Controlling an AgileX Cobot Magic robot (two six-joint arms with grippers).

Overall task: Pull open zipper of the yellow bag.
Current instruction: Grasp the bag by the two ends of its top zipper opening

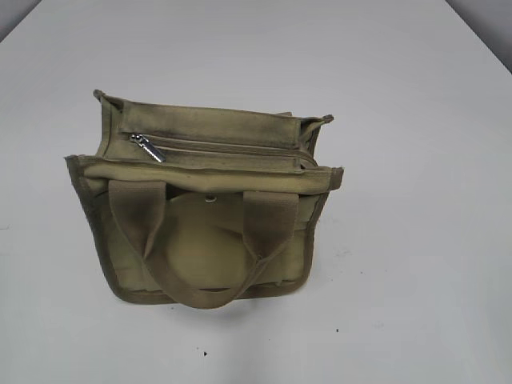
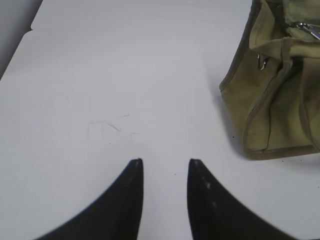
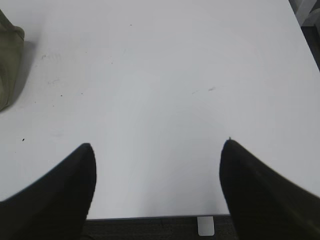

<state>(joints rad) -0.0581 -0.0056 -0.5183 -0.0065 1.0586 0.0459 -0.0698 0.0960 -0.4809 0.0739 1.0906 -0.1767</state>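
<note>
Exterior view: slanted down, bag (image 1: 204, 200) frame centre. Left wrist: bag upper right; right wrist: bag's edge far left.

The small boxy olive-khaki canvas bag (image 1: 204, 196) is matt, coarse woven cloth with wide ribbed webbing handles (image 1: 268, 220) and darker bound edges. Its zipper's small pull tab (image 1: 147, 147) is shiny silver metal. The white counter (image 1: 416, 160) looks smooth and matt, faintly scuffed; the black pincer fingers (image 2: 125, 200) look like smooth plastic.

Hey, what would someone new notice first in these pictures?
A khaki canvas bag sits alone mid-table, handles toward the camera. A shiny silver zipper pull glints at the left end of its top. Both grippers, left and right, hover open over bare white table, holding nothing.
</note>
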